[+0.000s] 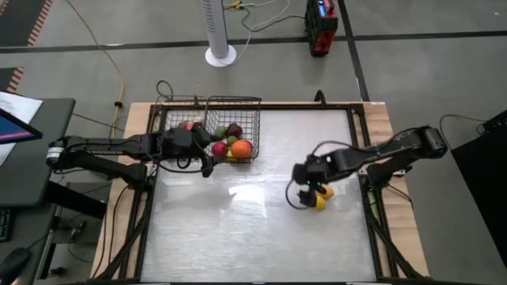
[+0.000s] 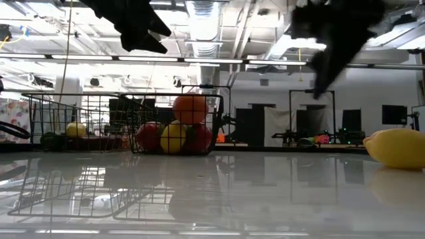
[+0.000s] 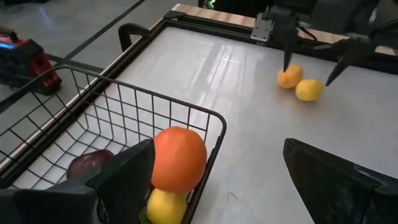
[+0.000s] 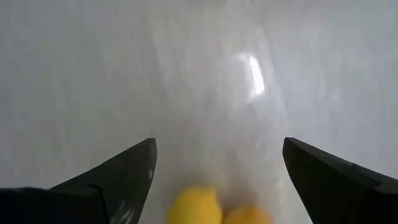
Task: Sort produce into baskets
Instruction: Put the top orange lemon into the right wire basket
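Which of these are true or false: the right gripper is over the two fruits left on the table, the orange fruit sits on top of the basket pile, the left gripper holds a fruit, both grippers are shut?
1. The right gripper is over two fruits on the table. True: a yellow fruit and a yellow-orange fruit.
2. The orange fruit tops the pile in the deeper basket. True.
3. The left gripper holds a fruit. False: it is empty beside the basket.
4. Both grippers are shut. False: both are open.

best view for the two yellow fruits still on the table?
Left wrist view: both yellow fruits lie unobstructed, touching, under the open right tool. High view: arm partly hides them. Low view: only one shows, at the edge. Right wrist view: cropped, blurred.
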